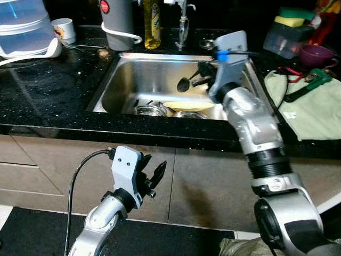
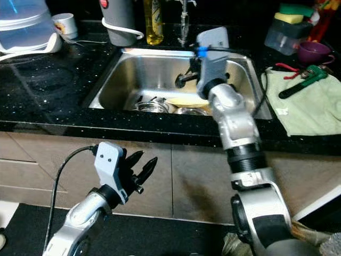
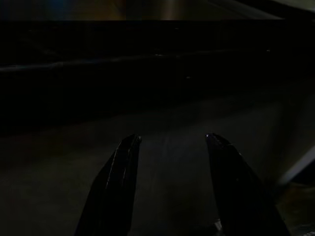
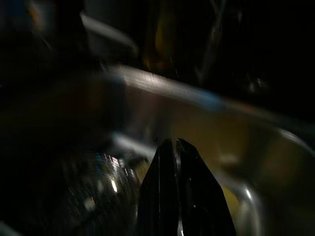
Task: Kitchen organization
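Note:
My right gripper (image 1: 203, 72) reaches over the steel sink (image 1: 114, 80), hanging above the dishes in it. Its two black fingers (image 4: 170, 187) are pressed together, and they hold a dark spoon by its handle. In the basin lie steel bowls (image 1: 152, 110) and a yellowish plate (image 1: 189, 105), blurred in the right wrist view. My left gripper (image 1: 154, 176) hangs low in front of the cabinet doors below the counter, its fingers (image 3: 120, 182) spread apart and holding nothing.
A faucet (image 1: 183, 26), yellow soap bottle (image 1: 152, 24), grey appliance (image 1: 118, 21), white cup (image 1: 64, 29) and clear water container (image 1: 24, 26) stand behind and left of the sink. On the right lie a green cloth (image 1: 309, 114), a wrench (image 1: 309, 82), a purple bowl (image 1: 315, 53) and sponges (image 1: 290, 18).

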Controlling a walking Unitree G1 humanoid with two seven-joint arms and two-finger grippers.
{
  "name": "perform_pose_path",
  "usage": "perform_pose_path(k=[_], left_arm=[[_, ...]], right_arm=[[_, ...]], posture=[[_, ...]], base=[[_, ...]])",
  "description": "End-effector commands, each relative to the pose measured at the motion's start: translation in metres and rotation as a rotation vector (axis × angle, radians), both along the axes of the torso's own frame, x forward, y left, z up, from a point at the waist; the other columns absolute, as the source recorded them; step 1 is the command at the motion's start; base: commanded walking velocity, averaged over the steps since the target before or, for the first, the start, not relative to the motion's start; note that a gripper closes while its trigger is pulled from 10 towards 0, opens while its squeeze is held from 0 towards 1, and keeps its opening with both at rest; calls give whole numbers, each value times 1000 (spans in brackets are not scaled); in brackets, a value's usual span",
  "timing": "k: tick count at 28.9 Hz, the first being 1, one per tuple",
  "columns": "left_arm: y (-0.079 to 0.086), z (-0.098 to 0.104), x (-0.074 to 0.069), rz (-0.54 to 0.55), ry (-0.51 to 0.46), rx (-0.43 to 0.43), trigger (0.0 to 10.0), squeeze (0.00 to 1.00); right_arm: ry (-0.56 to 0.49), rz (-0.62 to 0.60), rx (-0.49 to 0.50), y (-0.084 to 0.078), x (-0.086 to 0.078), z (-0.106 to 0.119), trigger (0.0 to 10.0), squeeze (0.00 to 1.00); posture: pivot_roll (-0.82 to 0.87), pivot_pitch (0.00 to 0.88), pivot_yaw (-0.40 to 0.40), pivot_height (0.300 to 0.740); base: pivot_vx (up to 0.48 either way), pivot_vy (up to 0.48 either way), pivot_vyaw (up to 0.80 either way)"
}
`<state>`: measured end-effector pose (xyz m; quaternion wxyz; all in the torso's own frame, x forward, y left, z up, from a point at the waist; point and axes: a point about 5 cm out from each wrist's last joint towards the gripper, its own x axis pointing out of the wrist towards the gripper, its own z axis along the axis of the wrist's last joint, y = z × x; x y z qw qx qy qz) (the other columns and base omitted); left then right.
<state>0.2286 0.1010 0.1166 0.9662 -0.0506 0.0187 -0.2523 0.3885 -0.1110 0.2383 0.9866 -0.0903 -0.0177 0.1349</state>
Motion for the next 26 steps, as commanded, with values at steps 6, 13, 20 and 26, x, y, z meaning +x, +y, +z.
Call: perform_pose_path(k=[6,13,20,26], left_arm=[[11,-2,3,129,-5,26,10000,0],[10,-1,1,141,-5,21,10000,0],[9,-1,1,139,-1,21,10000,0],[6,-3,1,105,13,35,10000,0]], right_arm=[[71,-10,-140,19,4,-13,10000,0],[112,30,-98,31,5,-20,10000,1000],[91,53,75,32,4,-13,10000,1000],[-11,255,444,19,-7,7,10000,0]], posture=[[53,17,-47,732],[60,30,-58,732],[58,34,-56,732],[53,33,-49,732]], base=[[0,0,0],[0,0,0],[0,0,0],[0,0,0]])
